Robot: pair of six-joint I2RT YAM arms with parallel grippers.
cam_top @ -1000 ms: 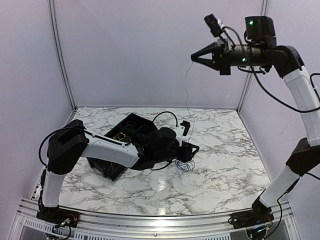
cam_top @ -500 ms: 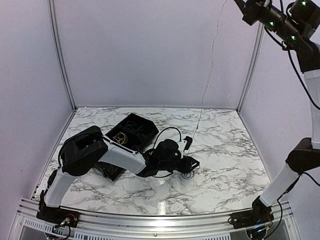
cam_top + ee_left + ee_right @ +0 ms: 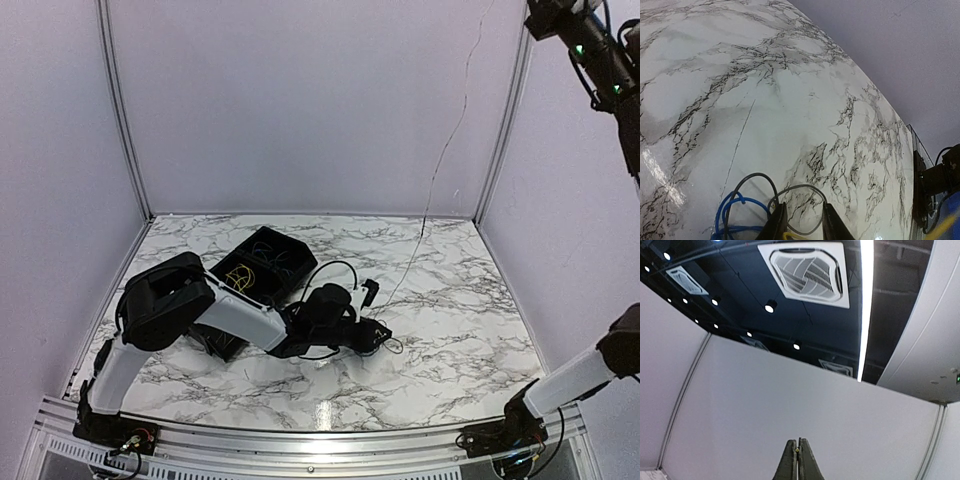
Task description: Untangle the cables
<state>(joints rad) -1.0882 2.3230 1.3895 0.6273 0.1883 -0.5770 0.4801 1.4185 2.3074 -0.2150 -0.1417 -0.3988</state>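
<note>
Change since a second ago: the right arm has swung higher and further right, its wrist now at the top corner of the overhead view. The strand is drawn out longer, and the loose loops by the left arm have shrunk.

- Table: white marble pattern with grey-black veins. It is glossy, with a lamp glare near the front edge.
- Front rail: bare aluminium, carrying both arm bases.
- Walls: plain pale lilac panels on three sides, joined by metal corner posts.
- Ceiling: dark and open above the panels, with a square air vent, small round lights and one long light strip.
- Bin: black and oblong, at the left rear of the table, with yellow and blue wires inside.
- Tangle: blue, grey and black loops on the marble at the tips of the left gripper.
- Left gripper: low over the table centre, fingers narrowly apart with a yellow wire in the gap. Whether they pinch it cannot be told.
- Right gripper: fingers pressed together, pointing at the wall top.
- Strand: rises wavy and slanting from the tangle to the upper frame edge beside the right arm.
</note>
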